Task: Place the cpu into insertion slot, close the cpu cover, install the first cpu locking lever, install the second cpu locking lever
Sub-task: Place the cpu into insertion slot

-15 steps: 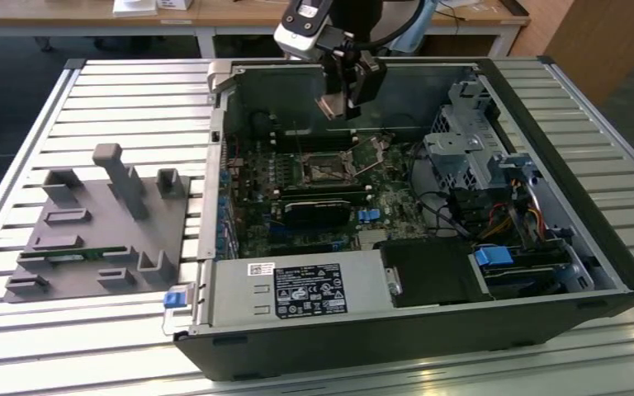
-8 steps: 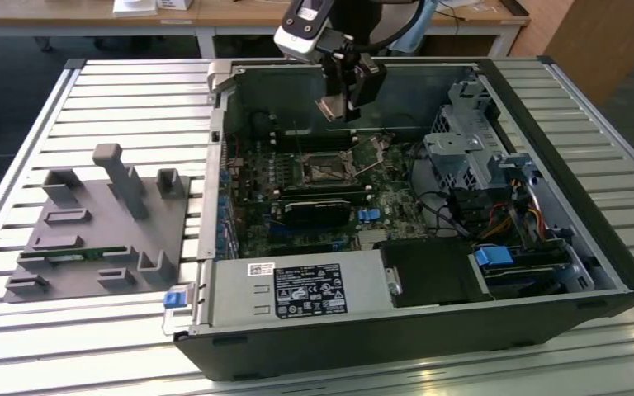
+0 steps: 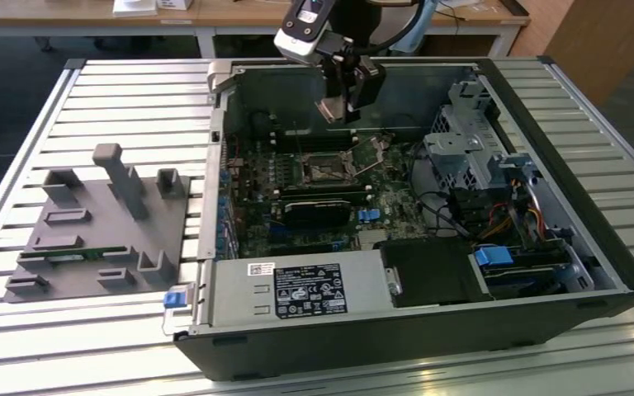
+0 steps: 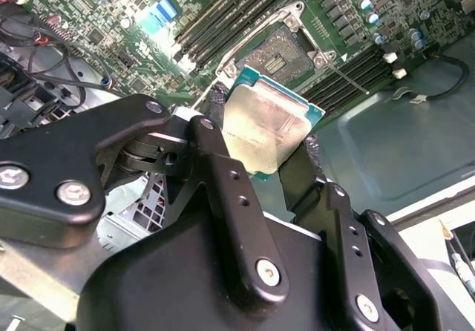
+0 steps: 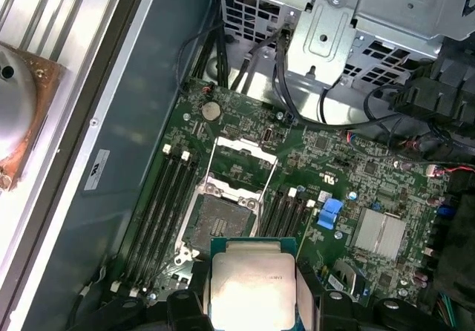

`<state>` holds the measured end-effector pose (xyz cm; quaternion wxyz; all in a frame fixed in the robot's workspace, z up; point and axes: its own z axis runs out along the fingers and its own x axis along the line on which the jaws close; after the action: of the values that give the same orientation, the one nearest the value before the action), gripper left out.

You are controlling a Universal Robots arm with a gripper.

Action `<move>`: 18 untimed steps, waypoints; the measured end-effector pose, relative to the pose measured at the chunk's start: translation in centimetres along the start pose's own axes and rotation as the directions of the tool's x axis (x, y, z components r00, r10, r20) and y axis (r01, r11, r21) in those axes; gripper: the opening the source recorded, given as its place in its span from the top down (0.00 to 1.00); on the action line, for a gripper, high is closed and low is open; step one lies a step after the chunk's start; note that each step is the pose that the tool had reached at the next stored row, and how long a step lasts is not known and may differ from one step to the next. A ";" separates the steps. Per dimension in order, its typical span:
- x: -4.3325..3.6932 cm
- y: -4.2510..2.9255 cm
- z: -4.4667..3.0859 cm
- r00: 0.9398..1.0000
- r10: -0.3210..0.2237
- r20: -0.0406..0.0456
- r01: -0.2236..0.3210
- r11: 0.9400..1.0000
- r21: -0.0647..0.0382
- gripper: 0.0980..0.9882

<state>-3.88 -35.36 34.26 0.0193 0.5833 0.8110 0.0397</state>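
Nearest to us, the gripper [image 5: 252,297] had its jaws pinching the cpu [image 5: 249,271] by two opposite edges. The chip's dull silver face was turned toward both wrist cameras, glare washing out any print on it. Being square, it showed no long axis. In the second wrist view, one green-edged corner of the cpu [image 4: 267,119] pointed away from the gripper [image 4: 260,153] toward the board.

Below it, apart from the chip, we saw the insertion slot [image 5: 219,220] bare and dark, with the cpu cover [image 5: 245,149] swung open just beyond it. Long black memory slots [image 5: 167,197] ran along both sides.

In the exterior view, the gripper [image 3: 345,111] hung above the motherboard [image 3: 295,223] inside the open case [image 3: 581,206]. A white label [image 3: 306,290] with dark print, too small for us to read, sat on the power supply [image 3: 240,297].
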 end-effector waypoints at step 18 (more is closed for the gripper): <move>-0.01 -0.04 0.44 0.990 0.139 0.012 -0.139 0.990 -0.003 0.50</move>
<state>-3.88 -35.36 33.82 0.0220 0.6386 0.7683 0.0383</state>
